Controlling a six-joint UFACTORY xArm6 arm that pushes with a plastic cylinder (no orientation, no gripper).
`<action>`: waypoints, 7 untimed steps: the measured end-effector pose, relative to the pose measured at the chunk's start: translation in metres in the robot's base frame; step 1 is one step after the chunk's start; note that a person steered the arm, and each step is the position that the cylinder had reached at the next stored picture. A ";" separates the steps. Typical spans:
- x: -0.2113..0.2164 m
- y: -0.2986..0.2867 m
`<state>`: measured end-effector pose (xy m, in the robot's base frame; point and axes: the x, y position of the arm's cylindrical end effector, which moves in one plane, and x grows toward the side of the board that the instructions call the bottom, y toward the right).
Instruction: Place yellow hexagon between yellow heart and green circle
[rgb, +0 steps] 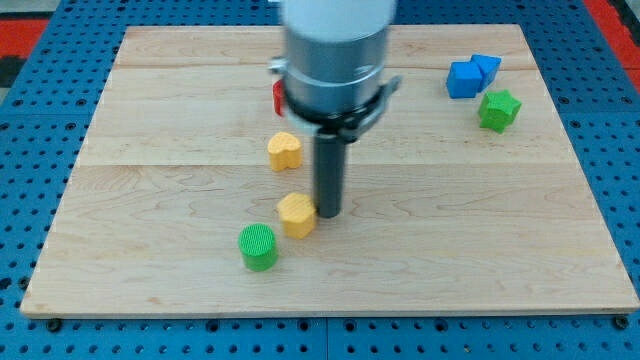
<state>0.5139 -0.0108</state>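
While the pale wooden worktop (500, 230) spreads wide with visible plank grain, my tip (328, 214) sits just beside the yellow hexagon (296, 214), on its right in the view, apparently touching it. No gripper exists here, only a smooth dark rod. That faceted hexagon lies between the yellow heart (284, 150) above and the ribbed green circle (259, 247) below-left, nearer the circle.

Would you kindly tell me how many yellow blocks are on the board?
2: the yellow heart above centre-left, and the yellow hexagon below it, touching my tip. The arm may hide others.
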 end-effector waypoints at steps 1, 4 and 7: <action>-0.008 0.034; 0.028 -0.036; 0.028 0.013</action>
<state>0.5417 0.0025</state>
